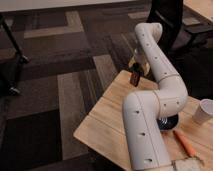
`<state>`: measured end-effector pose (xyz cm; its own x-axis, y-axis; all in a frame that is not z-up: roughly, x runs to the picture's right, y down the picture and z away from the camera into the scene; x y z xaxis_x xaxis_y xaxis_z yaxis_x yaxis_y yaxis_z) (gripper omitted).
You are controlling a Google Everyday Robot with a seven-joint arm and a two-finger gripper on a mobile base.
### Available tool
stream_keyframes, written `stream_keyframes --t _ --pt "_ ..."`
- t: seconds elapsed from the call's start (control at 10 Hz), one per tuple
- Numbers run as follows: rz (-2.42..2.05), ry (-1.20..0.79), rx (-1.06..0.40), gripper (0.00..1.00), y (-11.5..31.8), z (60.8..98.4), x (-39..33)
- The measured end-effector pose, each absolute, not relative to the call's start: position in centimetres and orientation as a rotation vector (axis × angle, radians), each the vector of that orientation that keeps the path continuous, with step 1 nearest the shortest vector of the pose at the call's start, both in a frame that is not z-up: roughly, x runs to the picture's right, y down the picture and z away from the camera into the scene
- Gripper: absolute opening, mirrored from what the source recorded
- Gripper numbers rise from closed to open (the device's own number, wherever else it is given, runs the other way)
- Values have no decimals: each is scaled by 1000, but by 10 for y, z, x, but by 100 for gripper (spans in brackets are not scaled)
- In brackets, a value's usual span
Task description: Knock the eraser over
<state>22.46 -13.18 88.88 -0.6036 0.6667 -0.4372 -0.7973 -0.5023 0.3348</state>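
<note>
The eraser [135, 78] is a small dark block with a reddish-orange mark. It stands upright near the far corner of the wooden table [102, 127]. My gripper [137, 65] hangs right above it at the end of the white arm [160, 65], still well clear of it. The arm bends up from the bottom of the view and covers much of the table in front of the eraser.
A dark blue bowl [169, 123] peeks out from behind the arm. An orange carrot-like stick [185, 143] lies at the right front, and a white cup [204, 111] stands at the right edge. A dark chair [167, 20] is behind the table, with carpet to the left.
</note>
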Motion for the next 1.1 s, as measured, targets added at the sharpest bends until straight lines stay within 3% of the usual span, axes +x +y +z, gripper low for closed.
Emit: stream_keyframes --t 0.3,0.7,1.1 --pt "2106 580 -284 65 -152 887 217" --pt "2110 595 -287 65 -131 915 224" --pt "2060 527 -324 65 -137 926 204"
